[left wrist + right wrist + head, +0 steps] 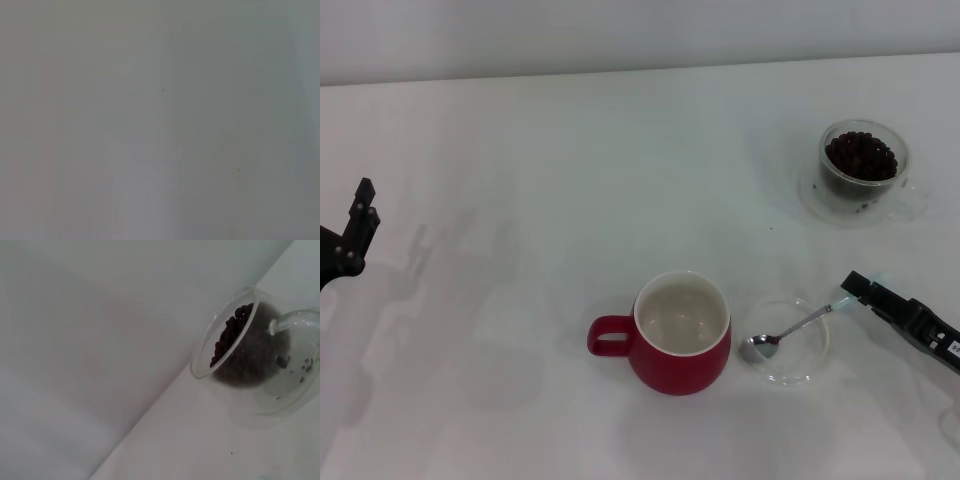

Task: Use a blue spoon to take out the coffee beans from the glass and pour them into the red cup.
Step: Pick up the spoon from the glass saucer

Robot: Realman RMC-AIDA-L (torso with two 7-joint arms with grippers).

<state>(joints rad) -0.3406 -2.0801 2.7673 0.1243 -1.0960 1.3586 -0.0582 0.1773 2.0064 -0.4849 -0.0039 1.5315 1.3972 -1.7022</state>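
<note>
The red cup (680, 335) stands at the front middle of the white table, its cream inside bare and its handle pointing to my left. Just right of it the blue spoon (790, 328) lies across a flat clear glass dish (810, 368), metal bowl toward the cup. Its pale blue handle end meets the tip of my right gripper (855, 287), which reaches in low from the right. At the back right, the glass (863, 170) (235, 340) sits on its clear saucer, heaped with dark coffee beans (861, 156) (250, 355). My left gripper (360, 215) is parked at the far left edge.
White tabletop (520, 200) spreads between the two arms, and the left wrist view shows only that pale surface. A pale wall runs behind the table's far edge. A few dark crumbs lie on the saucer (295, 390) under the glass.
</note>
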